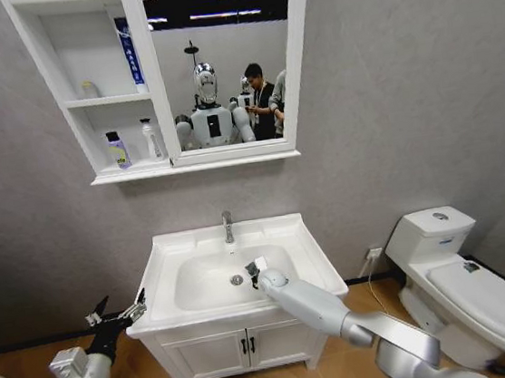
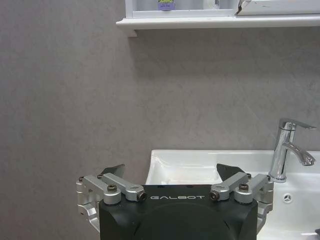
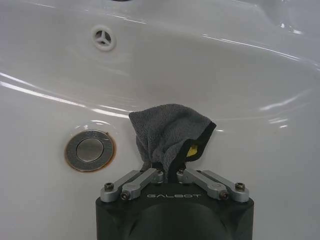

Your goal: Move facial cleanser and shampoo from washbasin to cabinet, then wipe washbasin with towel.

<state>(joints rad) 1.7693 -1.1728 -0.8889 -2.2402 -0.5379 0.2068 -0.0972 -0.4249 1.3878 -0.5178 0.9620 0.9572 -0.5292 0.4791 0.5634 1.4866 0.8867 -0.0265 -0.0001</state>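
inside the washbasin (image 3: 210,65) bowl, towel (image 3: 167,132) pinched in right gripper (image 3: 170,172) beside the drain (image 3: 90,150)

A bathroom — a mock-up one, by the look of it. A white washbasin (image 1: 310,254) with a chrome faucet (image 1: 227,226) sits on a floor cupboard (image 1: 243,347), a toilet (image 1: 469,283) stands beside it, and a mirrored cabinet (image 1: 70,105) holding bottles hangs on the grey wall (image 1: 405,89) — the mirror (image 1: 220,60) reflects a dark hall.
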